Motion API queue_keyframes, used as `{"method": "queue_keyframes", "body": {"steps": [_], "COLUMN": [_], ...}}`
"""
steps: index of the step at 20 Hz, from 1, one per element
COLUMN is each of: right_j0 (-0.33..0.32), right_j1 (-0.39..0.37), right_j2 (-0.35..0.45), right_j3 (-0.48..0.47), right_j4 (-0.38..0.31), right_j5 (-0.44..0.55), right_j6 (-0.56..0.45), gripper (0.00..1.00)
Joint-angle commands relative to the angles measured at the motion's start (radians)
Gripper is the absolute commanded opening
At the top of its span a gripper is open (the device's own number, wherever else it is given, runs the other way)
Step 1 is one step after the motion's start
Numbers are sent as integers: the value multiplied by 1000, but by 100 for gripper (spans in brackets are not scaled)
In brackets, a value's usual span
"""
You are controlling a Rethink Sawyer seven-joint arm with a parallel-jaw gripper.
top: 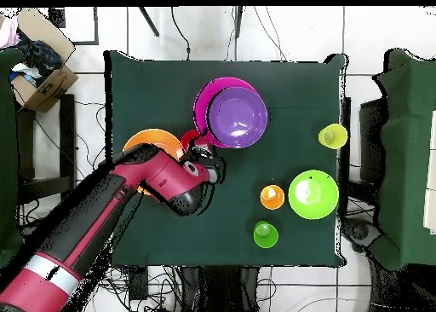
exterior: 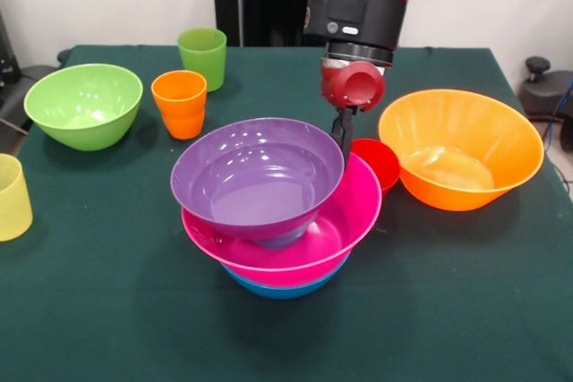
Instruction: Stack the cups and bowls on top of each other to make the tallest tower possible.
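Green cloth covers the table [exterior: 107,310]. Front view: a tower of 3 bowls, purple bowl [exterior: 255,176] tilted in pink bowl [exterior: 354,212] over blue bowl [exterior: 282,291]. The gripper [exterior: 342,131] is lowered behind it beside the red cup [exterior: 380,163]; its grip cannot be told. Overhead view: the gripper [top: 204,159] is seen just beside the stack; the purple bowl is best levelled before more is added.
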State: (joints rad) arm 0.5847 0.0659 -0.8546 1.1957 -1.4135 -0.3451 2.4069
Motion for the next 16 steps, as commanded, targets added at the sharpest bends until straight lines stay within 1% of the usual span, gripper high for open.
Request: {"method": "queue_keyframes", "body": {"steps": [1, 3, 11, 16], "right_j0": [13, 11, 24, 38], "right_j1": [-7, -7, -1, 11], "right_j2": [100, 98, 84, 75], "right_j3": [19, 21, 32, 35], "right_j4": [-30, -32, -56, -79], "right_j5": [-48, -50, -62, -71], "right_j6": [129, 125, 162, 206], "gripper": [100, 100, 100, 100]}}
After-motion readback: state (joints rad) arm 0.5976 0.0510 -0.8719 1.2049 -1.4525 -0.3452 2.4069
